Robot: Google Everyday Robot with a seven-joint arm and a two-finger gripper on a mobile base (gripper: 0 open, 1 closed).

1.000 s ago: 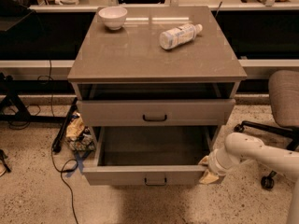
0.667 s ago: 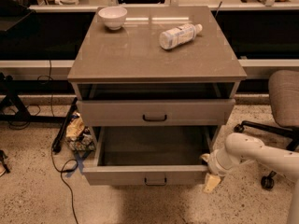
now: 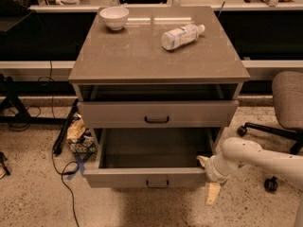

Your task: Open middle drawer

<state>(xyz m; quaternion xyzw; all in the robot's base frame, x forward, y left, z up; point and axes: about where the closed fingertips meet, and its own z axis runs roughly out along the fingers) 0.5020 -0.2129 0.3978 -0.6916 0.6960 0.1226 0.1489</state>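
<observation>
Status: middle drawer [image 3: 128, 178] reads as open. It's pulled well out toward 6 o'clock, front proud of the cabinet, so the pull looks nearly done. Gripper [image 3: 208, 176] sits at the drawer front's rt end, approx 3 o'clock from the black bar handle [image 3: 157, 183], not on it. Grip is released: two pale fingers [image 3: 212, 193] splayed apart, one toward the drawer's rt front corner, the other pointing down to 6 o'clock, the front's rt end between them. Can't tell if the upper one touches the corner.

Step in hand, my read: take the front's rt end and pull the drawer further open. Best to draw the front out toward 6 o'clock. No sweep toward 12, which would shove the drawer back in. Mind the office chair [image 3: 289, 98] at 3 o'clock.

Drawer itself: wide flat grey-beige front, small handle centred, plain grey box interior, no contents seen. Rear is in shadow under the top drawer [image 3: 118, 115], which is itself ajar. Lowest drawer not in view. On the cabinet top [image 3: 142, 60]: white bowl [image 3: 114, 17] at 11 o'clock, plastic bottle [image 3: 182, 36] lying on its side at 1 o'clock.
</observation>
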